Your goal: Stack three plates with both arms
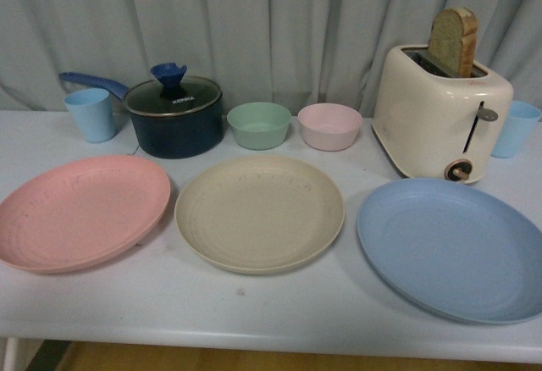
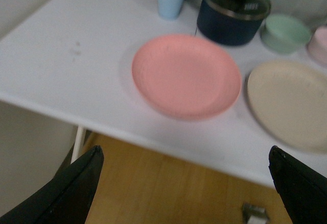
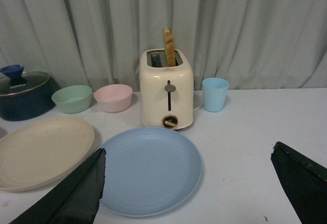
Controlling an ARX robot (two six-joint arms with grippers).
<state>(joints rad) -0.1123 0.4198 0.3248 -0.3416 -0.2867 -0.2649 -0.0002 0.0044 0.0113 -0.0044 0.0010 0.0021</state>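
Three plates lie side by side on the white table [image 1: 254, 303]. The pink plate [image 1: 80, 210] is on the left, the beige plate [image 1: 259, 212] in the middle, the blue plate [image 1: 457, 246] on the right. None overlap. No arm shows in the front view. My left gripper [image 2: 186, 155] is open and empty, hovering off the table's front edge, short of the pink plate [image 2: 186, 74]; the beige plate [image 2: 291, 104] lies beside it. My right gripper [image 3: 189, 157] is open and empty off the table's front edge, short of the blue plate [image 3: 148, 170].
Behind the plates stand a light blue cup [image 1: 91, 113], a dark blue lidded pot [image 1: 174, 115], a green bowl [image 1: 259, 124], a pink bowl [image 1: 329, 125], a cream toaster [image 1: 440, 113] holding bread, and another blue cup [image 1: 516, 128]. A curtain hangs behind. Wooden floor [image 2: 168, 188] lies below the table edge.
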